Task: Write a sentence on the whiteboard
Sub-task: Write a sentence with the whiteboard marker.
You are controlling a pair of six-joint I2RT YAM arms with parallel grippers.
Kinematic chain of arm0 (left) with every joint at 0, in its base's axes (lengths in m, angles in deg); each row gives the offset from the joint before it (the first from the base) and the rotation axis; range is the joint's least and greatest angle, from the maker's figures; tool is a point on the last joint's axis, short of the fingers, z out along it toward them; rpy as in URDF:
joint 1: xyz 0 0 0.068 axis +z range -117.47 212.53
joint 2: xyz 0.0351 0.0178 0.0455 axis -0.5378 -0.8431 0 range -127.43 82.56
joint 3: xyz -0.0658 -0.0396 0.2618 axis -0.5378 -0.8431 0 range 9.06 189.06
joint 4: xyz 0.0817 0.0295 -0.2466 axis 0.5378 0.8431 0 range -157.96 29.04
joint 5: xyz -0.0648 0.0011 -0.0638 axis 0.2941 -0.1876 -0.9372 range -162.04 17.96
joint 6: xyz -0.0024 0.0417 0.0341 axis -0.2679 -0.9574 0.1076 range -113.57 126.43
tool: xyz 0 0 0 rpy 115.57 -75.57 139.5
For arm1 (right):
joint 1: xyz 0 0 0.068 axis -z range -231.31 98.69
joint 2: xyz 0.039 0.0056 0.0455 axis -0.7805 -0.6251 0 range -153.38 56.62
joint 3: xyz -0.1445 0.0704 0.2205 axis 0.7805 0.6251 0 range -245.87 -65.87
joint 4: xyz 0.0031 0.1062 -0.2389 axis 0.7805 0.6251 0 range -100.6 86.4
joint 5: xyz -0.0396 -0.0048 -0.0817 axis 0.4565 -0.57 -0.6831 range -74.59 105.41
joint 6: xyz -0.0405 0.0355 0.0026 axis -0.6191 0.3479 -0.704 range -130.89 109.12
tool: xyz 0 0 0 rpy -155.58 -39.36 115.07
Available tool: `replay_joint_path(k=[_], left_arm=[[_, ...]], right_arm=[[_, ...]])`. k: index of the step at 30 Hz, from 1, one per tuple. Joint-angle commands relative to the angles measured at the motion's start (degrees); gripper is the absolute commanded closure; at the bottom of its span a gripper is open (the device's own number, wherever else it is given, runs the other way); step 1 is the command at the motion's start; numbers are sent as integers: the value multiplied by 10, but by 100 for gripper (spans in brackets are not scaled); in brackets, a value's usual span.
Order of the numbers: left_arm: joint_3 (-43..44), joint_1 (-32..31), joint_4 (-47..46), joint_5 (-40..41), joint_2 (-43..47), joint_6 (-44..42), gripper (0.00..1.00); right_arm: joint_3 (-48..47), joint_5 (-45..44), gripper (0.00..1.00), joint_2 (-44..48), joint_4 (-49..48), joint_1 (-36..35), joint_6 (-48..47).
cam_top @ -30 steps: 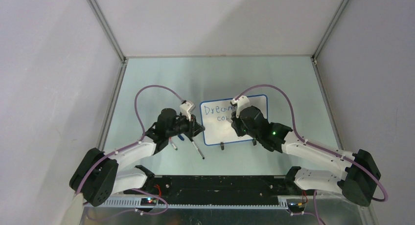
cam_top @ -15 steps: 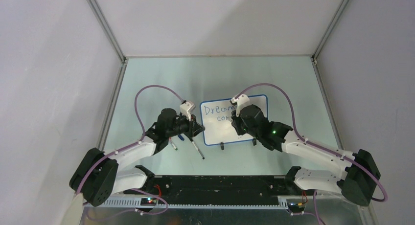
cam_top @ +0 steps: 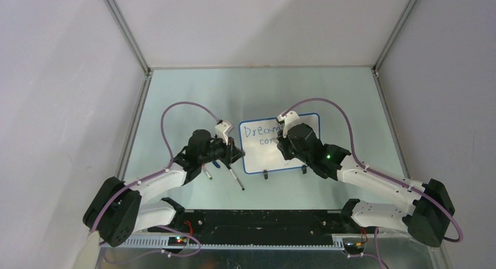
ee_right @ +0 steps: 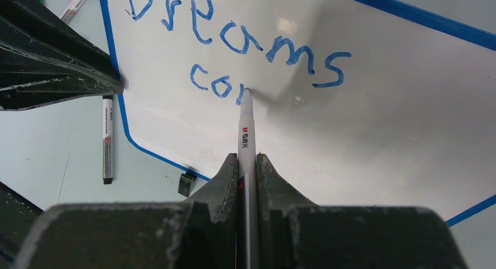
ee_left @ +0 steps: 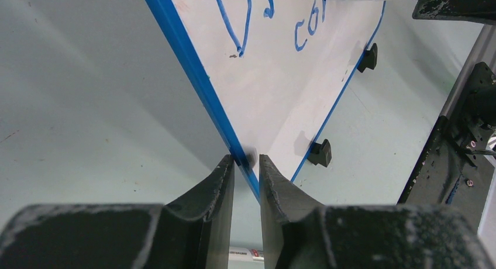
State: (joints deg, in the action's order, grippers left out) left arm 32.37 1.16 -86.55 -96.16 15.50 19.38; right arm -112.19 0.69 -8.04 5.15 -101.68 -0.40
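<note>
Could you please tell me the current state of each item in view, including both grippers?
left gripper: shut on the rim of the whiteboard.
right gripper: shut on the marker.
whiteboard: gripped at its left edge, partly written on.
sentence: unfinished; "Dreams" is done, the second line reads only "co" and the start of a third letter.
marker: tip touching the board just after "co".
spare markers: lying loose on the table, left of the board.
</note>
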Motion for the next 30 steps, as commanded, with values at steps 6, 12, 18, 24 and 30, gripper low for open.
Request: replay_joint_path(k=[6, 12, 18, 24, 30], left_arm=[[11, -4, -6, -6, 12, -13, 74], [10, -4, -6, -5, 13, -13, 74], [10, -3, -6, -5, 13, -13, 74], [11, -4, -6, -4, 13, -13, 74], [10, -4, -6, -4, 13, -13, 74]], right_arm=[[-20, -31, 100, 2, 21, 10, 3], [-20, -33, 100, 5, 35, 7, 10], [-10, -34, 100, 10, 38, 5, 13], [-7, -33, 100, 5, 43, 0, 15], [-7, -29, 100, 5, 47, -3, 17]])
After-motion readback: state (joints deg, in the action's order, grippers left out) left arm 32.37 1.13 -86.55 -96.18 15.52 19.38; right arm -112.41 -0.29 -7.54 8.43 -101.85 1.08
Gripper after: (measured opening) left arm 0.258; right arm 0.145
